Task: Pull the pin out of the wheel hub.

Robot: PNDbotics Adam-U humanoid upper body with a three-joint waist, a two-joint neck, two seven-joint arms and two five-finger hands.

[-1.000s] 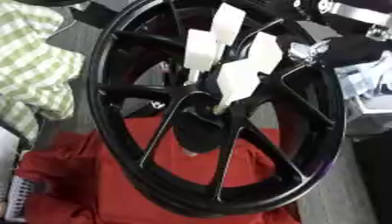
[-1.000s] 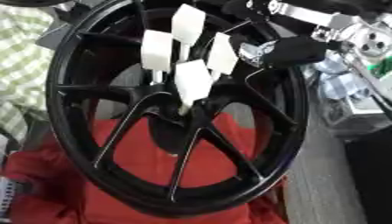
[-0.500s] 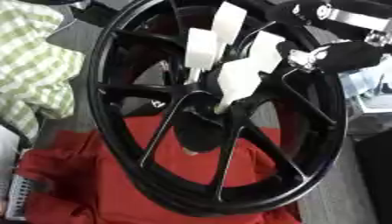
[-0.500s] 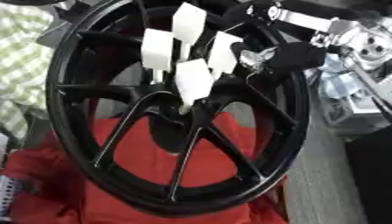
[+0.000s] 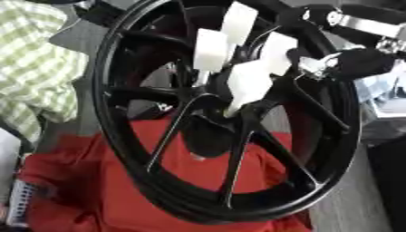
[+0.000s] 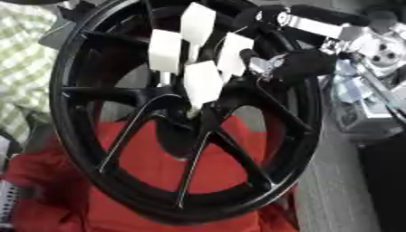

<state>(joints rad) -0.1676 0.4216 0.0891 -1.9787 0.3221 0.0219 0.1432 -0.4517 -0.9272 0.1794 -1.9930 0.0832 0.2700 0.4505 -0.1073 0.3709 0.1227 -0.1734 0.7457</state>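
A large black spoked wheel (image 5: 158, 181) stands tilted on a red cloth (image 5: 119, 199). Several white block-shaped pins stick out of its hub (image 5: 214, 131): one on the left (image 5: 210, 50), one on top (image 5: 238, 18), one in front (image 5: 247, 84) and one on the right (image 5: 277, 52). My right hand (image 6: 305, 63), black with silver parts, reaches in from the upper right. Its fingertips (image 5: 311, 67) are at the right edge of the right pin. Whether they pinch the pin is not visible. My left hand shows in no view.
A green-and-white checked cloth (image 5: 31, 68) lies at the left, behind the wheel. Silver metal parts (image 6: 373, 50) and a clear box (image 6: 357, 113) crowd the right side. A grey mesh thing (image 5: 20, 204) sits at the bottom left corner.
My right hand has dropped slightly beside the right pin. The wheel and the pins have not moved.
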